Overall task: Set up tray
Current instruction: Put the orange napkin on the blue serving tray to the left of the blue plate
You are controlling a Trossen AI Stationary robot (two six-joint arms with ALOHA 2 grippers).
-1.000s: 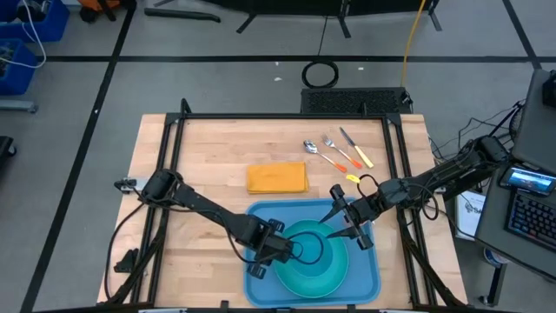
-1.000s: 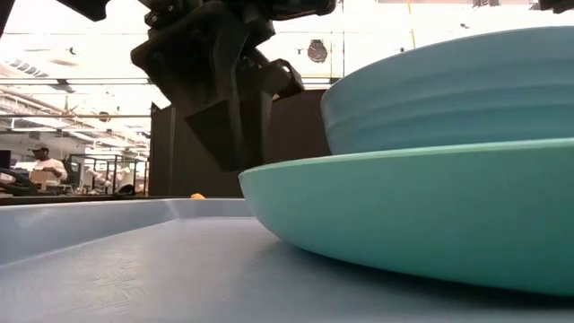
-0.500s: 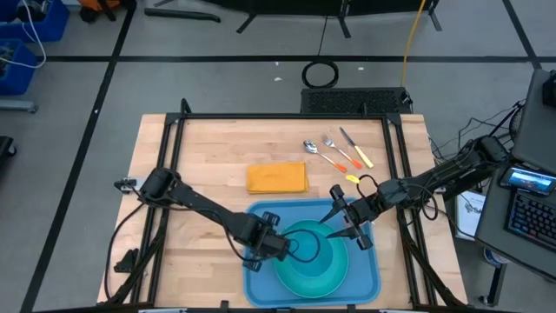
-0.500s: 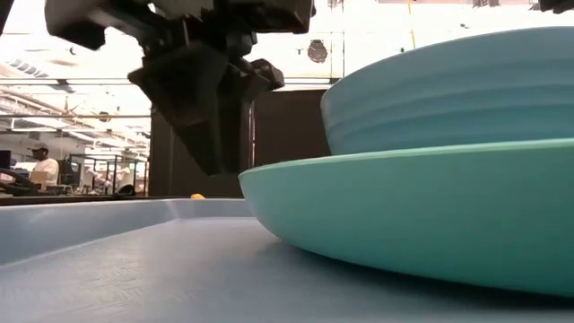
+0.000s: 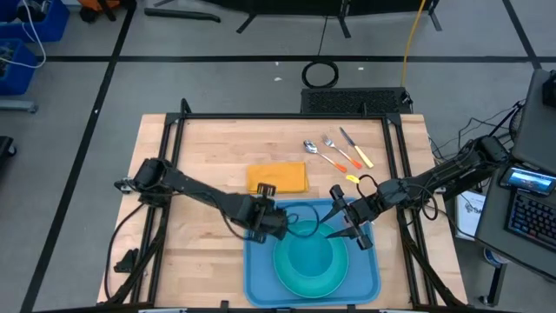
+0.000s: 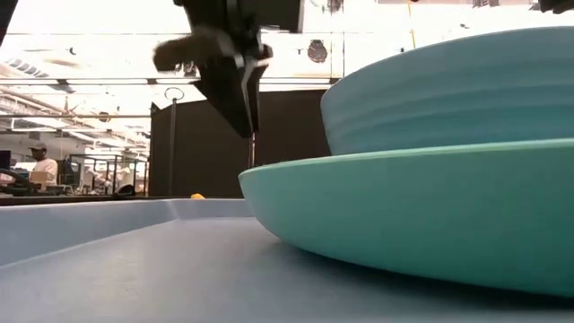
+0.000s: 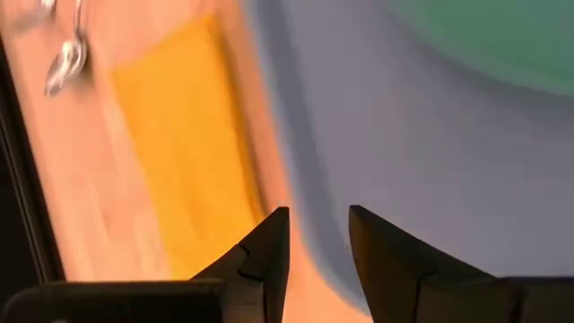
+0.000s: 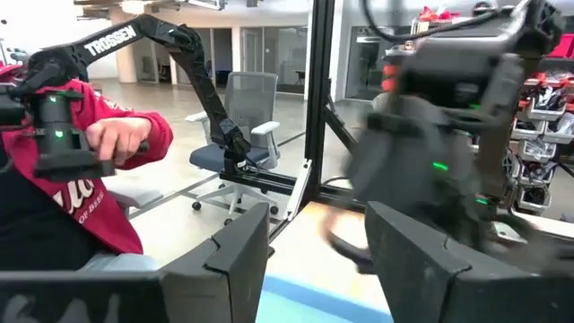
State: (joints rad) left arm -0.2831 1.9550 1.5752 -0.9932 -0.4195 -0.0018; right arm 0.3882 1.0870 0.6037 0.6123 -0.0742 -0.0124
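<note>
The blue tray [image 5: 261, 283] lies at the table's near edge. A round teal plate [image 5: 311, 280] rests flat on it with a teal bowl [image 6: 448, 90] standing on top. My left gripper [image 5: 271, 219] hovers open and empty over the tray's far-left corner; its wrist view shows the tray floor [image 7: 404, 135] and the orange-yellow napkin [image 7: 179, 135] below its fingers. My right gripper [image 5: 346, 228] waits open above the tray's far-right rim, touching nothing. The left gripper [image 6: 235, 85] hangs above the tray floor, left of the plate [image 6: 404, 215].
The folded napkin [image 5: 277, 177] lies flat on the wood just beyond the tray. A spoon [image 5: 313, 149], a fork and a knife [image 5: 354, 148] lie farther off to the right. A person in a red sleeve [image 8: 134, 135] sits beyond the table. Bare wood shows on the table's left.
My left gripper has drawn away from the plate's left rim, rising and moving toward the table's far edge, and now stands over the tray's far-left corner. The plate, bowl and tray stayed put. My right arm kept still.
</note>
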